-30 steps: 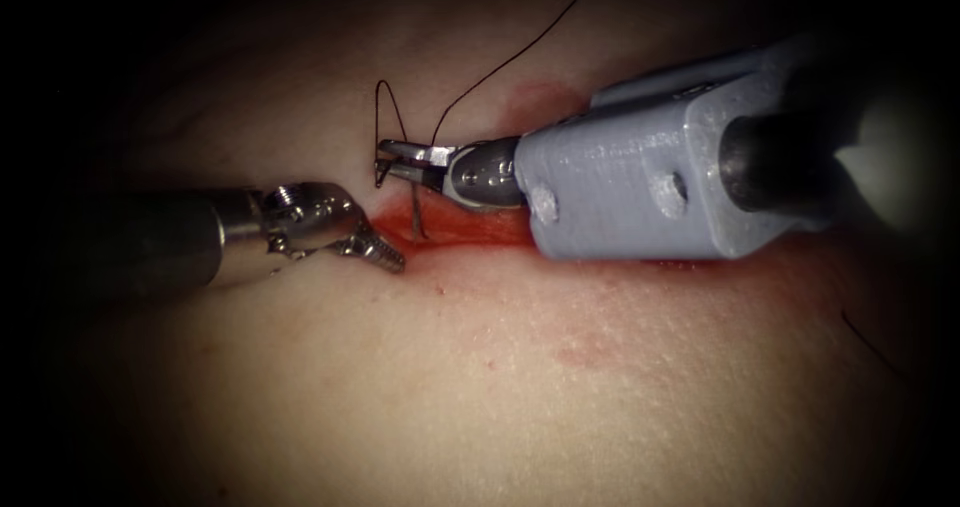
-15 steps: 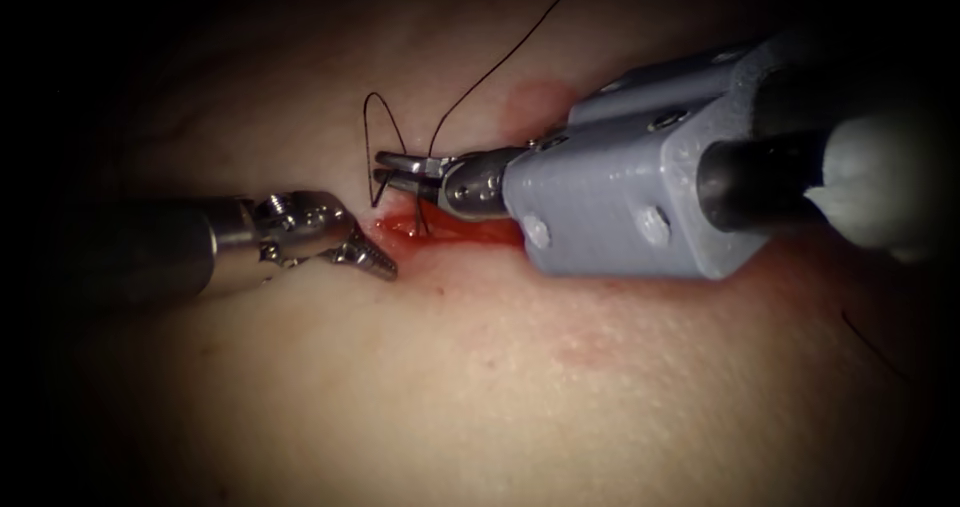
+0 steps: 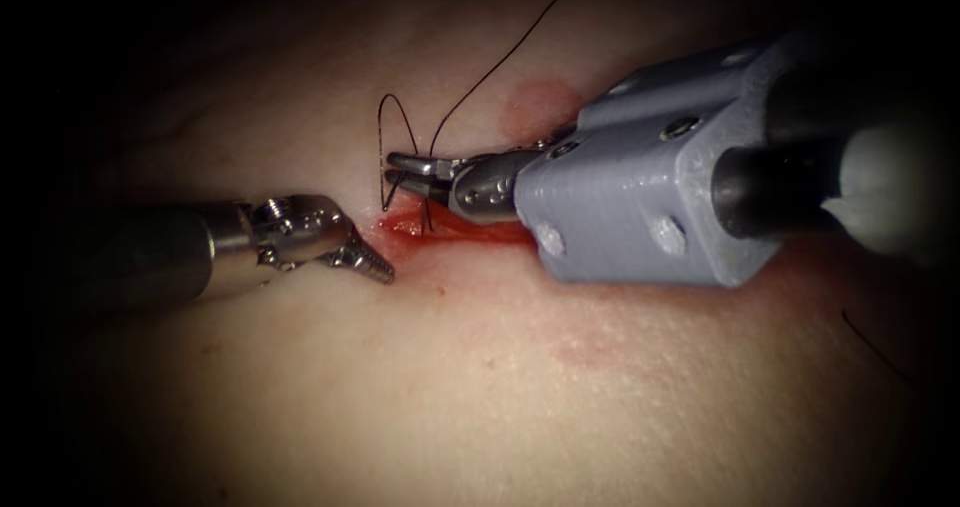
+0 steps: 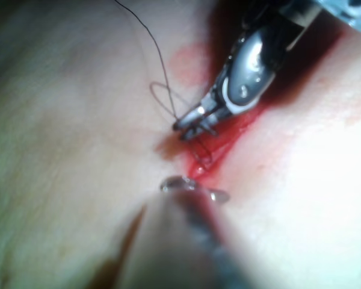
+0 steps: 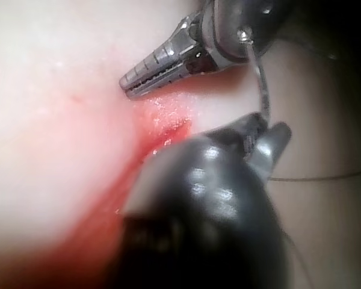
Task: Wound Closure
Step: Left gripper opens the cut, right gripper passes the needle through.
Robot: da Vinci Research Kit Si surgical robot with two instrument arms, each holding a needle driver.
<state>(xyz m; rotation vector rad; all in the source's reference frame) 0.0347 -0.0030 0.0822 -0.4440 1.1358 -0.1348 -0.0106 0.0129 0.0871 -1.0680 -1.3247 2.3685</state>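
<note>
Where the endoscope looks down on the pale pork-belly tissue (image 3: 480,367), the right arm's steel needle driver (image 3: 405,174) sits at the left end of the red, wet cut (image 3: 450,229), its jaws slightly parted amid the thin dark thread (image 3: 500,52), which forms a small loop (image 3: 395,132) beside them. The left arm's steel needle driver (image 3: 372,262), jaws closed and holding nothing, rests just left of the cut. No needle can be made out.

Left wrist view: the right tool (image 4: 192,125) has thread (image 4: 150,42) around its jaws over red fluid (image 4: 213,153).

Right wrist view: the left tool (image 5: 150,75) lies closed beside the cut (image 5: 162,129).

Judged stage: thread handling; the next move calls for steady tension.
</note>
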